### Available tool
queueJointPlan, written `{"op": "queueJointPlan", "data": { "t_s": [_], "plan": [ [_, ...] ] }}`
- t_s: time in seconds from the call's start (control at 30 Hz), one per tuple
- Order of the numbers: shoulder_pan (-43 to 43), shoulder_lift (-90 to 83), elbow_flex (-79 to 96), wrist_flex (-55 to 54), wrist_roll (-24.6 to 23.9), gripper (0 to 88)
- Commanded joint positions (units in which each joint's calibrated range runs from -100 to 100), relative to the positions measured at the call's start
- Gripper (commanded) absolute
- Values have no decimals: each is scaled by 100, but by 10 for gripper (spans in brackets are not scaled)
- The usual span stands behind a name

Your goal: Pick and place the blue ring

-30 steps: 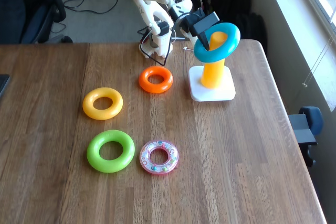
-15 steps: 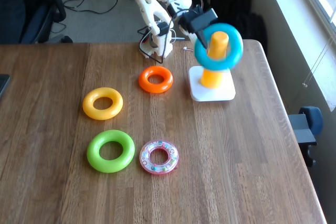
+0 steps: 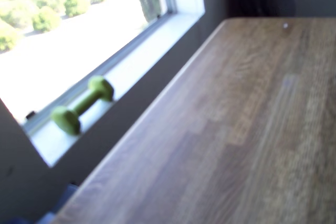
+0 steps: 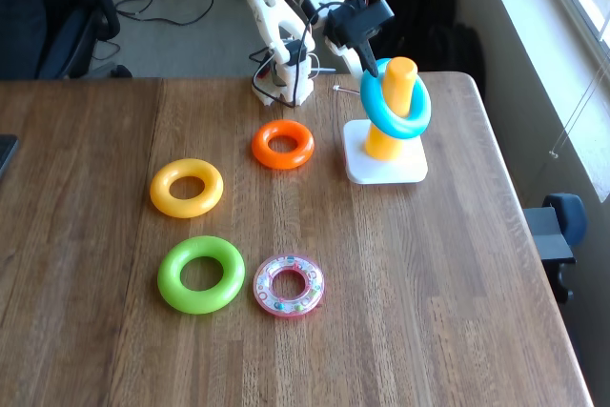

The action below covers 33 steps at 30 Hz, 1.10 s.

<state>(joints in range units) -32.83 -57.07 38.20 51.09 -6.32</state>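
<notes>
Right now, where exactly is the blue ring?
In the fixed view, the blue ring hangs tilted around the yellow peg of the white base, upper right on the table, right of the orange ring.

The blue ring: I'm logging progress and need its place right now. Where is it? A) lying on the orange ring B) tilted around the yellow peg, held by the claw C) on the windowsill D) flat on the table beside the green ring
B: in the fixed view the blue ring hangs tilted around the yellow peg, its upper left edge at the claw.
</notes>
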Motion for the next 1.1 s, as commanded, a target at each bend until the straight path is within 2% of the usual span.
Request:
{"op": "queueJointPlan", "data": {
  "t_s": [0.0,0.2,0.43,0.8,1.07],
  "plan": [
    [25,-164,-1038,-12,20,362],
    [206,-406,-886,45,20,365],
    [366,-706,250,385,24,367],
    [663,-1982,1386,450,24,416],
    [1757,-3042,2003,458,24,416]
  ]
}}
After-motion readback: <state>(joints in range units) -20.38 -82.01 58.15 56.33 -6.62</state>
